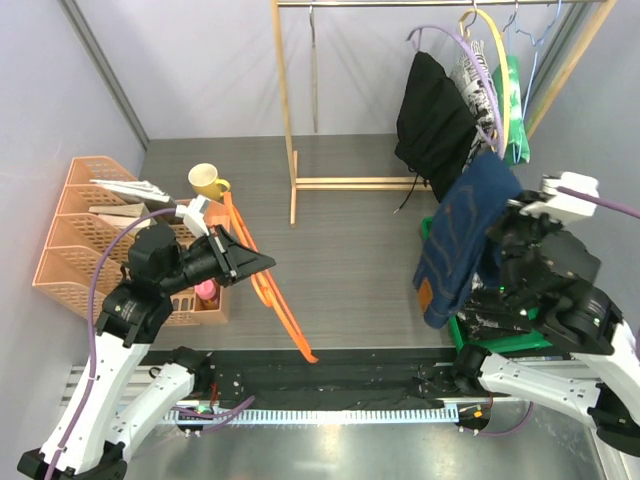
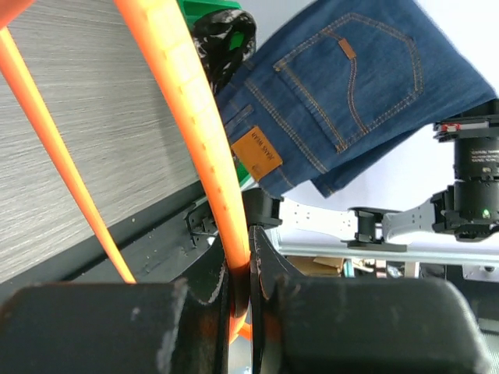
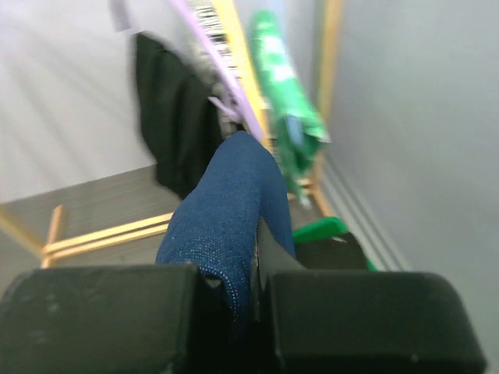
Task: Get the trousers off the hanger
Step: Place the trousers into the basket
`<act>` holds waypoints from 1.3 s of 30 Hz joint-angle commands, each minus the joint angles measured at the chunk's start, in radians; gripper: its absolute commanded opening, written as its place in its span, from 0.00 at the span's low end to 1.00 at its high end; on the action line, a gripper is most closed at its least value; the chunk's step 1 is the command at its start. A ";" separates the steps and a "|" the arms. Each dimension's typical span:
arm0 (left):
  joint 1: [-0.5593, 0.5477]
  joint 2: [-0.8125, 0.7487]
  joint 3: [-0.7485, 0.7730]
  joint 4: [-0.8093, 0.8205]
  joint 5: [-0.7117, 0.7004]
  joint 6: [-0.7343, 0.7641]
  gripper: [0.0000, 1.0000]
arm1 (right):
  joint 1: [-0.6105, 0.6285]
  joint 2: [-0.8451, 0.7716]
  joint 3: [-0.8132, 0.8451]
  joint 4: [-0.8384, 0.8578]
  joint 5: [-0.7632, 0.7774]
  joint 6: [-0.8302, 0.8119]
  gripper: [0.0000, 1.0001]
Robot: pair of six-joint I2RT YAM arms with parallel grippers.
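On a grey wood-grain table point(image 1: 350, 250) before a wooden garment rail point(image 1: 285, 110), navy denim trousers point(image 1: 462, 235) hang pinched in the right gripper point(image 3: 251, 261), well apart from the slim orange plastic hanger point(image 1: 262, 270) clamped in the left gripper point(image 2: 248, 269). The lettering on their tan patch point(image 2: 256, 153) is unreadable.

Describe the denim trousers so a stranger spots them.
Find the wooden clothes rack at the back. In front of its right end, the right gripper grips the navy denim trousers. Only they show orange stitching and a tan patch.
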 commanded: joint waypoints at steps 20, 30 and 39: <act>-0.143 0.021 0.011 0.011 0.027 0.164 0.00 | 0.001 -0.184 -0.187 -0.058 0.696 0.000 0.01; -0.246 0.054 0.093 -0.101 -0.029 0.280 0.00 | -0.371 0.101 -0.398 -0.053 0.378 0.296 0.01; -0.249 0.057 0.110 -0.135 -0.047 0.298 0.00 | -0.723 0.249 -0.341 -0.077 0.283 0.418 0.01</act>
